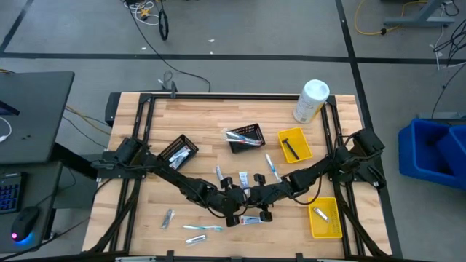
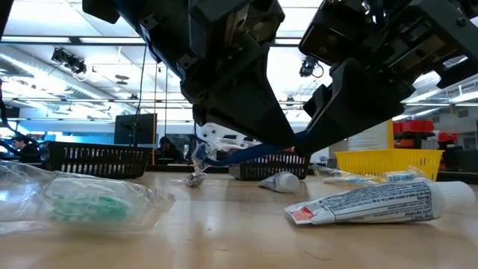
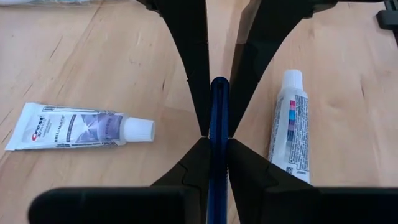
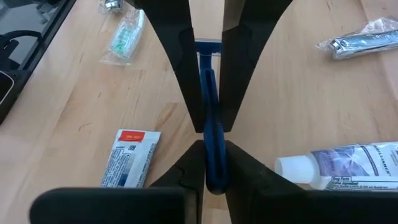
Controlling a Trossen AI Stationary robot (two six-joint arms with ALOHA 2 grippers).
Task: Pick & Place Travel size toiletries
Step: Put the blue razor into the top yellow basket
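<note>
The blue razor (image 4: 210, 134) is slim, dark blue in the handle, with a dark blue head at its far end. It hangs above the wood table (image 1: 335, 160), near the front middle, pinched between both grippers: the right gripper (image 4: 210, 137) is clamped on its handle, and the left gripper (image 3: 217, 134) is closed on what seems the same handle, seen edge-on. In the high view, a toothpaste tube (image 1: 250, 220) lies at about 6 o'clock of the meeting grippers, and another tube (image 1: 244, 178) at 12 o'clock, apart.
</note>
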